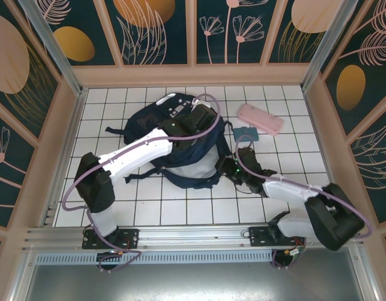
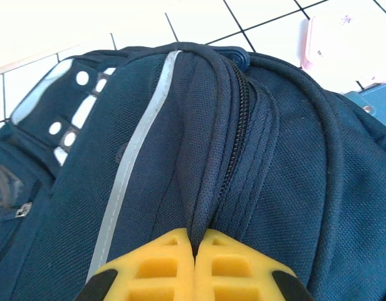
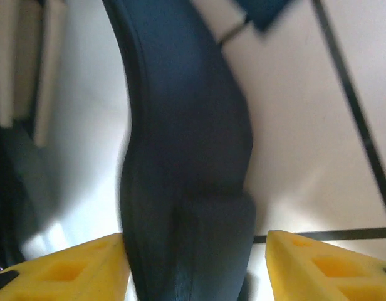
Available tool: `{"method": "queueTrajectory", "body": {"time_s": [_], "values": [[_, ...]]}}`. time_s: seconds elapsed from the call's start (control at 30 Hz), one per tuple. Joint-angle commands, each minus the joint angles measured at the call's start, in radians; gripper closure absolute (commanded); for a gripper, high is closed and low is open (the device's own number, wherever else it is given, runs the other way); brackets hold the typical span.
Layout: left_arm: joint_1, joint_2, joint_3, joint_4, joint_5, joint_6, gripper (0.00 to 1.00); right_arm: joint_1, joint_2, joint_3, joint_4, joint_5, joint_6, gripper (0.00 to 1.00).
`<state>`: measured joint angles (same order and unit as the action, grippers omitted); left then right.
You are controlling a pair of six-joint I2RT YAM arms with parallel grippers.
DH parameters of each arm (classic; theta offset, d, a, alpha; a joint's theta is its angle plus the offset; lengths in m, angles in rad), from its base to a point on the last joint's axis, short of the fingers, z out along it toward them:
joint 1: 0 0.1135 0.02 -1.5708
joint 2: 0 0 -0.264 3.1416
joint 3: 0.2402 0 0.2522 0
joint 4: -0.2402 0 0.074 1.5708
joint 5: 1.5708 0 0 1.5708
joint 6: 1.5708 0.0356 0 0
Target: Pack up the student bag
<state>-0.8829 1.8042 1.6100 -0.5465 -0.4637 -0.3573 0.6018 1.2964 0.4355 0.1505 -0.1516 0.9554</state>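
Note:
The student bag lies on the white tiled table, dark navy with a thin white stripe and a closed zipper running along its top. My left gripper is over the bag's top, and its yellow fingers are shut on a ridge of navy fabric just beside the zipper. At the bag's right edge, my right gripper is open around a dark padded strap. The left finger touches the strap, while the right finger stands apart from it.
A pink pencil case lies on the tiles right of the bag, with a small teal flat item just in front of it. Panelled walls enclose the table on three sides. Bare tiles lie at the near left and far right.

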Motion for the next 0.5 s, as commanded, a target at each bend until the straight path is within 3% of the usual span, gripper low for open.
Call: {"method": "queueTrajectory", "body": {"time_s": [0.0,0.1,0.23,0.37,0.47], "values": [[0.002,0.022,0.075,0.119,0.011,-0.056,1.0,-0.005,0.087,0.054,0.063,-0.115,-0.073,0.53],[0.001,0.042,0.094,0.113,0.019,-0.061,1.0,-0.023,0.13,0.091,0.045,-0.069,-0.101,0.63],[0.002,0.037,0.078,0.103,0.03,-0.073,0.98,-0.088,0.148,0.126,0.037,-0.01,-0.146,0.67],[0.004,0.016,0.063,0.075,0.038,-0.104,0.73,-0.176,0.183,0.149,0.082,-0.052,-0.175,0.65],[0.016,-0.023,0.029,0.048,0.049,-0.134,0.51,-0.186,0.156,0.159,0.05,-0.043,-0.182,0.49]]}}
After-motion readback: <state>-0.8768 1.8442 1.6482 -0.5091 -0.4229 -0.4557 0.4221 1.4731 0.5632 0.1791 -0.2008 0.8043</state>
